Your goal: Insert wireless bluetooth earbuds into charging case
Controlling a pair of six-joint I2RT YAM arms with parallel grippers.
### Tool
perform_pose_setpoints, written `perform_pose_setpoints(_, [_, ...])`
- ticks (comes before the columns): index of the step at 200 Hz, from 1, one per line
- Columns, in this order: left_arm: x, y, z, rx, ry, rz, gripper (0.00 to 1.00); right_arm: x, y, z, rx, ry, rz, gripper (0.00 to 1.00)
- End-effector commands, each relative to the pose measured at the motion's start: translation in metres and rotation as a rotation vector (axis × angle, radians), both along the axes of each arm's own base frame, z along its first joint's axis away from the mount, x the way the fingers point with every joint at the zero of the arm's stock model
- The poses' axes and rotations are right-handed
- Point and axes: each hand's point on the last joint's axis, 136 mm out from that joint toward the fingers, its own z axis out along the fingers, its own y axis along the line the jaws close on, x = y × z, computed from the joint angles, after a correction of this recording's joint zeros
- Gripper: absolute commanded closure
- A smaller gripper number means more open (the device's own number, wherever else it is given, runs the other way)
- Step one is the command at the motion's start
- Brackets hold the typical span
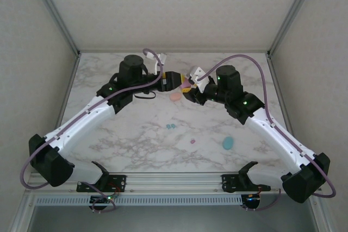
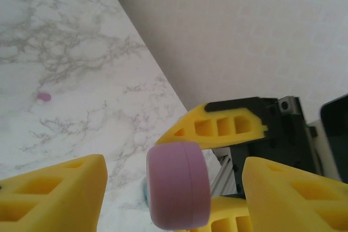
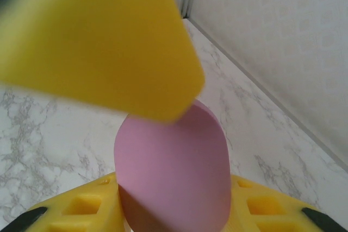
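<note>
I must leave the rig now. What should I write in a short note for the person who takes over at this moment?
The right claw is shut on the purple case, held up above the table.
The left claw is open; its fingers stand on either side of that case, not gripping it.
On the table: peach case, teal case, two teal earbuds, one purple earbud.
Done: the purple case is lifted; it looks closed.
Left: open the case and insert the earbuds; the three that show lie loose.
</note>
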Motion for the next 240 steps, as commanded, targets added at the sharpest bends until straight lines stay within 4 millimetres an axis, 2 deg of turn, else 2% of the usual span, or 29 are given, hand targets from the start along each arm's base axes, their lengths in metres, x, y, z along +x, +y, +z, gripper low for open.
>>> perform_pose_setpoints(1, [-0.008,-0.008,0.006,0.011,-0.010,-0.049,0.36,-0.002,0.002,0.006,0.020,-0.036,0.000,0.67])
perform_pose_setpoints(23, [-0.009,-0.009,0.004,0.019,-0.002,-0.052,0.48,-0.004,0.002,0.006,0.021,-0.038,0.001,0.67])
perform_pose_setpoints(53, [-0.005,-0.006,0.005,0.015,0.014,-0.015,0.72,-0.008,0.002,0.008,0.020,-0.048,0.007,0.66])
perform_pose_setpoints(74, [-0.004,-0.006,0.011,-0.024,0.050,0.003,0.84,-0.007,-0.004,0.012,0.034,-0.077,-0.021,0.57])
perform_pose_setpoints(88, [-0.007,-0.008,0.018,-0.082,0.086,-0.003,0.88,-0.010,-0.010,0.017,0.070,-0.130,-0.041,0.53])
perform_pose_setpoints(100, [-0.009,-0.009,0.026,-0.133,0.100,-0.010,0.89,-0.013,-0.014,0.020,0.113,-0.192,-0.048,0.49])
perform_pose_setpoints(101, [-0.010,-0.009,0.026,-0.136,0.103,-0.012,0.89,-0.013,-0.015,0.026,0.126,-0.210,-0.049,0.48])
perform_pose_setpoints(116, [-0.018,-0.013,0.034,-0.196,0.130,-0.053,0.89,-0.016,-0.022,0.022,0.138,-0.277,-0.048,0.40])
perform_pose_setpoints(129, [-0.021,-0.012,0.038,-0.219,0.150,-0.065,0.89,-0.010,-0.034,0.018,0.147,-0.231,-0.070,0.37])
perform_pose_setpoints(137, [-0.024,-0.011,0.039,-0.222,0.159,-0.069,0.89,-0.014,-0.036,0.018,0.162,-0.186,-0.018,0.37])
perform_pose_setpoints(153, [-0.028,-0.009,0.041,-0.226,0.162,-0.074,0.87,-0.014,-0.041,0.031,0.213,-0.184,0.005,0.36])
perform_pose_setpoints(174, [-0.030,-0.007,0.044,-0.232,0.170,-0.073,0.87,-0.029,-0.031,0.035,0.203,-0.288,0.135,0.36])
perform_pose_setpoints(199, [-0.032,-0.008,0.045,-0.232,0.182,-0.082,0.86,-0.018,-0.030,0.044,0.207,-0.310,0.108,0.37])
perform_pose_setpoints(240, [-0.030,-0.007,0.046,-0.243,0.180,-0.071,0.86,-0.027,-0.018,0.057,0.238,-0.351,0.186,0.39])
